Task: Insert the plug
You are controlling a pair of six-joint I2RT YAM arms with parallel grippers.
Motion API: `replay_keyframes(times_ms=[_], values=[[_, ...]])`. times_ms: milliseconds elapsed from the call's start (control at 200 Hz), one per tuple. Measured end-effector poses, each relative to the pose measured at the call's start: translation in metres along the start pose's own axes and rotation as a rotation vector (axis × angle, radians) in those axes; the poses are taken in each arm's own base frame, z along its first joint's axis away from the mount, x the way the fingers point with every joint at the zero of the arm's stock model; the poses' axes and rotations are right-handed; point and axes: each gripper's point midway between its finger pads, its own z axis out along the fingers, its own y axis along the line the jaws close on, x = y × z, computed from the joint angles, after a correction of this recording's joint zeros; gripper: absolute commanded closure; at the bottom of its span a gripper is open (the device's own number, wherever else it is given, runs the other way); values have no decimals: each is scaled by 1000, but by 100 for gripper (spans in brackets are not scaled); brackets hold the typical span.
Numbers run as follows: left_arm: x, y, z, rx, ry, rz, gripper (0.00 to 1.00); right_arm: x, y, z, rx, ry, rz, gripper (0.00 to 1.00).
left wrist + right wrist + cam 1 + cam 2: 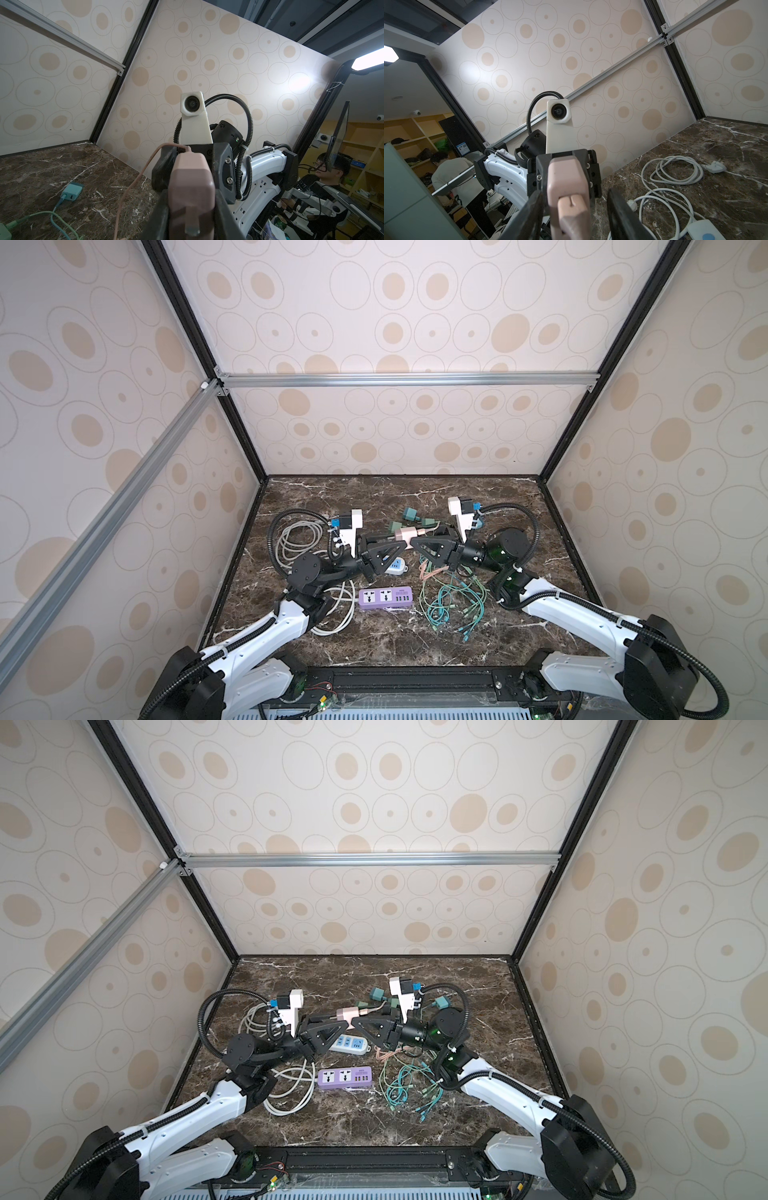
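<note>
Both grippers meet above the middle of the table. My left gripper (397,538) (191,199) is shut on a pink charger (405,534) (345,1014) (191,176) (566,176), whose prong points back along the left arm. The pink cable's plug (571,212) (422,533) sits against the charger's far end; how deep it sits I cannot tell. My right gripper (417,541) (358,1021) (575,193) straddles that plug with its jaws apart, one finger (618,207) clearly off it. The pink cable (133,185) hangs down to the table.
A purple power strip (385,597) (345,1077) lies in front, a white-and-blue strip (349,1043) beneath the grippers. A coiled white cord (299,539) (675,172) is on the left. Green chargers (411,514) and tangled green cables (453,601) lie behind and to the right.
</note>
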Motion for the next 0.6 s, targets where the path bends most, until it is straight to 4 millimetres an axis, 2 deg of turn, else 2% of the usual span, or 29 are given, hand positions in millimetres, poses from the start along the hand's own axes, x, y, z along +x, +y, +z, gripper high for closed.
replay_keyframes(times_ms=[600], values=[[-1,-3,-2,16,-14,1,100,2,7,5,-42,13,-7,71]])
